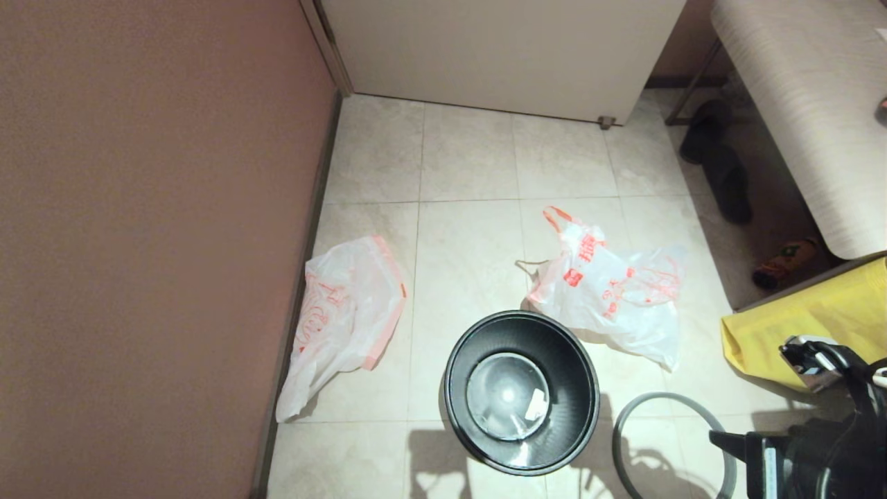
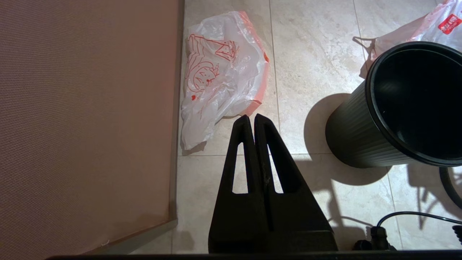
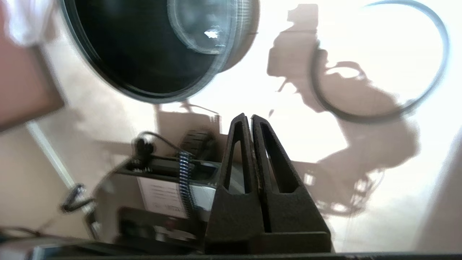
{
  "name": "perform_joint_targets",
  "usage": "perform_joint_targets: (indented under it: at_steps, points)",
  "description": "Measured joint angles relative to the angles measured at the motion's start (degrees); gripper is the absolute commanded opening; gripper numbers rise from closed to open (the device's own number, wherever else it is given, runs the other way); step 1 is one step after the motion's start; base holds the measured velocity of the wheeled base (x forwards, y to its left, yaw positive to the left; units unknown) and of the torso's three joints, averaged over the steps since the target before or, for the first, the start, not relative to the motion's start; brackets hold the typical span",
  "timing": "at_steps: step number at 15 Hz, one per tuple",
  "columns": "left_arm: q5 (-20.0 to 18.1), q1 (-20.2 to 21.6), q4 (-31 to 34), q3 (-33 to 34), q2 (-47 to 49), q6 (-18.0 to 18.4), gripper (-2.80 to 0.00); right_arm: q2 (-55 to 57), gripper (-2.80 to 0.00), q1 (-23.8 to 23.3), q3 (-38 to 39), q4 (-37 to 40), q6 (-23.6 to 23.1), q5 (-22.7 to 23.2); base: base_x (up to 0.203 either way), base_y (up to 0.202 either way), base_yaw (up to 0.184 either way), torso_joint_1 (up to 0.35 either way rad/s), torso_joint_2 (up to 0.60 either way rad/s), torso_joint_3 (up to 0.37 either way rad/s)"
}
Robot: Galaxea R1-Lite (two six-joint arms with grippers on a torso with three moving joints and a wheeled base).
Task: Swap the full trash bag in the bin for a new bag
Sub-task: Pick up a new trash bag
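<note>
- So, bin (image 1: 521, 392) stands upright on floor (image 1: 471, 180), near-centre, no liner in it; only a small pale scrap shows at its bottom.
- Full bag (image 1: 610, 294) lies on floor just far-right of bin, touching or nearly touching its rim; orange loop handles point far-left.
- New bag (image 1: 344, 319) lies flat by left wall (image 1: 152, 229), well apart from bin, orange hem band along its right edge.
- Hoop (image 1: 669, 443) lies flat on floor, near-right of bin, partly under right arm.
- Left gripper (image 2: 255, 119): fingers pressed together, nothing held, hanging over floor near new bag's near end.
- Right gripper (image 3: 249, 117): also clamped to nothing, above floor betw. bin and hoop; wrist pic is smeared.
- Judgement: old bag is out, new one not in yet, so roughly halfway.

Risks from here:
- New bag is thin + flat on tile; a pinch may slide off or catch one layer only, so mouth won't open.
- It sits tight to wall, so left arm may scrape wall on reach.
- Bin is light-looking; dragging film over rim w/ one arm may tip or shove it into full bag.
- Full bag so close to bin could snag a gripper or get dragged along.
- Hoop under right arm: may get knocked away, or pressed on skewed so liner slips in.
</note>
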Motion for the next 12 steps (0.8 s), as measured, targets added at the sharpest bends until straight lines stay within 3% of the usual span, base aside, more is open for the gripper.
perform_joint_targets:
  at_steps: [5, 12]
  points:
    - [0.00, 0.00, -0.02, 0.00, 0.00, 0.02, -2.80, -6.16, -2.80, -3.56, -0.56, 2.95, -0.56, -8.83, 0.000, 0.000, 0.000, 0.000, 0.00, 0.000]
    - [0.01, 0.00, -0.02, 0.00, 0.00, 0.01, -2.80, -13.20, -2.80, -9.48, -0.41, 4.33, -0.72, -12.36, 0.000, 0.000, 0.000, 0.000, 0.00, 0.000]
